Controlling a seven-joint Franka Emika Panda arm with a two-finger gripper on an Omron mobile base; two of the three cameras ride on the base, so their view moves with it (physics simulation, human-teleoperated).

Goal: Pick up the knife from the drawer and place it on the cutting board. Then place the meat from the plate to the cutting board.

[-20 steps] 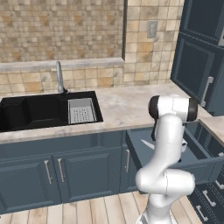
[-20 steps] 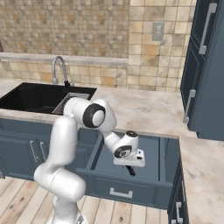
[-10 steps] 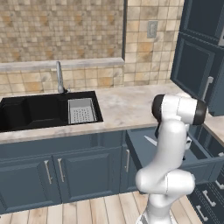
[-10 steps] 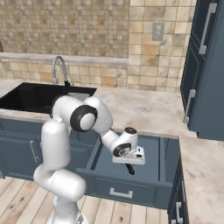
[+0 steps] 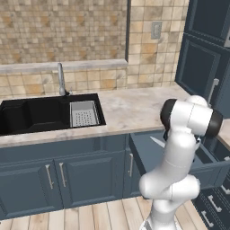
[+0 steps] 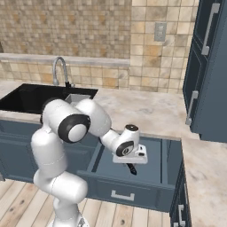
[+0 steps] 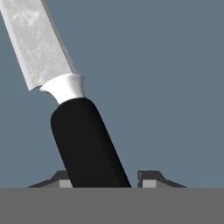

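Knife (image 7: 70, 109), slim with silver blade and black handle, is being lifted in the blue-grey drawer (image 6: 164, 168); its handle runs between the end effector's (image 7: 105, 177) fingertips, jaws closed on it.

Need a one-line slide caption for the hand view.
Gripper holds the knife handle just above the drawer floor.
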